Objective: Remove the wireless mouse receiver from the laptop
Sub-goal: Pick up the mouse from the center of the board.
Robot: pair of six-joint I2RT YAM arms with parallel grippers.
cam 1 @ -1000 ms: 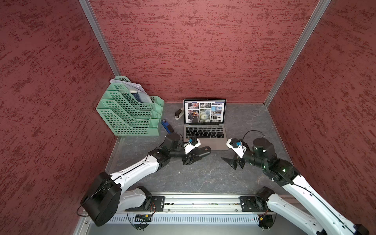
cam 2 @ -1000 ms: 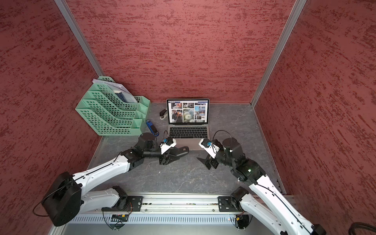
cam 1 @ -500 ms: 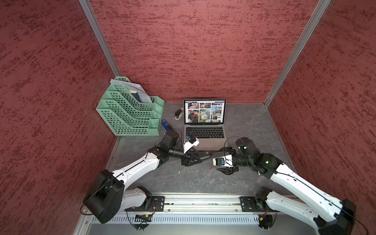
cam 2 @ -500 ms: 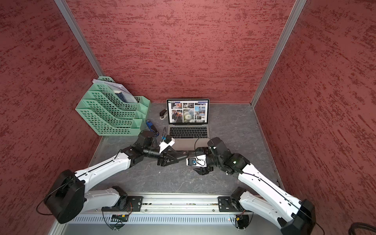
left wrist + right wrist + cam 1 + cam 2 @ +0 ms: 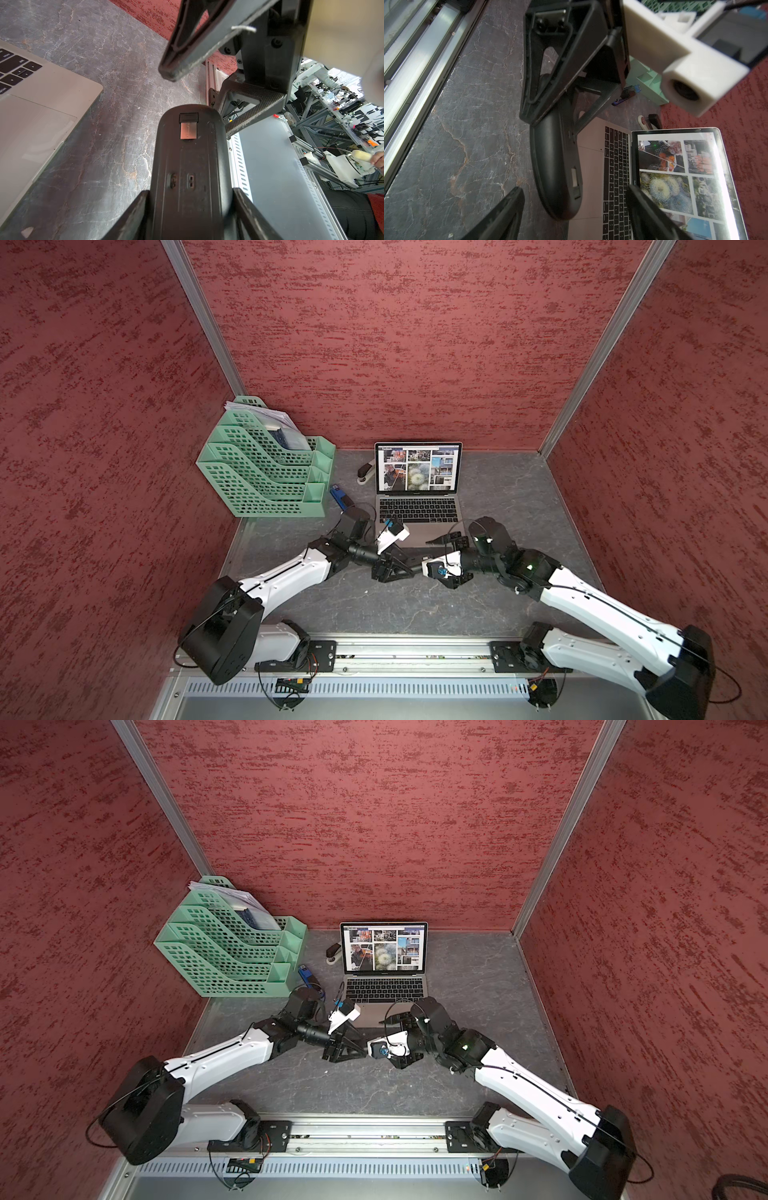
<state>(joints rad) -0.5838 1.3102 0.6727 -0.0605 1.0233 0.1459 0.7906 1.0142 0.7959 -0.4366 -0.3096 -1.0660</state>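
The laptop (image 5: 417, 510) (image 5: 386, 986) stands open at the back of the table, its screen showing photos. My left gripper (image 5: 190, 195) is shut on a black mouse (image 5: 187, 166), held underside up in front of the laptop's trackpad (image 5: 31, 128). The wireless mouse receiver (image 5: 188, 128) lies in a slot near the mouse's free end, silver plug and black stub showing. It also shows edge-on in the right wrist view as the receiver (image 5: 574, 178). My right gripper (image 5: 575, 190) (image 5: 436, 563) is open, its fingers on either side of that end of the mouse (image 5: 556, 166) without touching it.
A green file rack (image 5: 266, 472) stands at the back left. A blue object (image 5: 340, 497) and a stapler (image 5: 365, 472) lie between the rack and the laptop. The metal rail (image 5: 374, 655) runs along the front edge. Red walls close three sides.
My right arm has swung left and rolled over, bringing its gripper up to the mouse's free end. My left gripper has turned the mouse and moved it a little towards the front.
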